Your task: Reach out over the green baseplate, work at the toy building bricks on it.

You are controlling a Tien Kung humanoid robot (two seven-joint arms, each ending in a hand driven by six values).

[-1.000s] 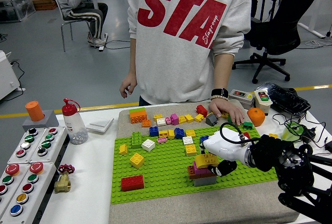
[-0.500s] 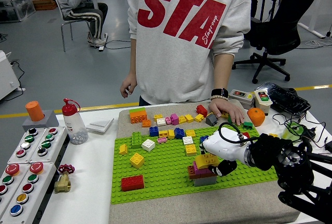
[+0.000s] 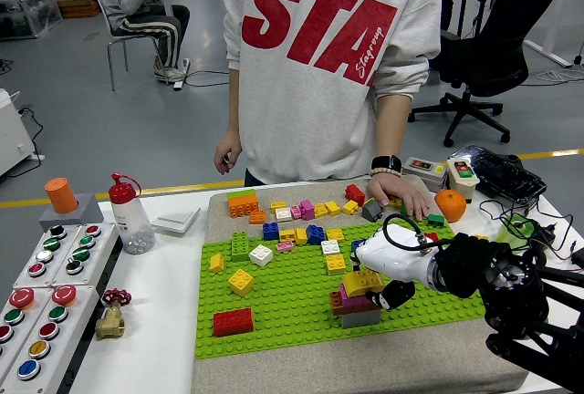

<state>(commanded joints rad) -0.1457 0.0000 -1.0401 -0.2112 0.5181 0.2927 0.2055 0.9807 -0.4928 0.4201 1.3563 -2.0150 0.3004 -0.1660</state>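
The green baseplate (image 3: pixel 292 307) lies on a tan mat and carries scattered bricks: a red one (image 3: pixel 233 321) near its front left, a yellow one (image 3: pixel 241 281), a green one (image 3: pixel 240 245) and a white one (image 3: pixel 261 254). At the plate's right stands a small stack (image 3: pixel 356 301) with a yellow brick on top, then purple, dark red and grey below. My right hand (image 3: pixel 388 275) reaches in from the right, its white fingers curled around that stack. The left arm is out of sight. A person's hand (image 3: pixel 401 198) rests on the mat's far right.
Loose bricks (image 3: pixel 297 209) lie on the mat behind the plate. At the left are a panel of coloured buttons (image 3: pixel 41 298), a brass valve (image 3: pixel 111 318), a bottle with a red cap (image 3: pixel 130 215) and an orange cylinder (image 3: pixel 62 195). An orange ball (image 3: pixel 450 204) and cables sit at the right.
My right hand has shifted slightly to the left on the stack. The bricks and the person's hand look unchanged.
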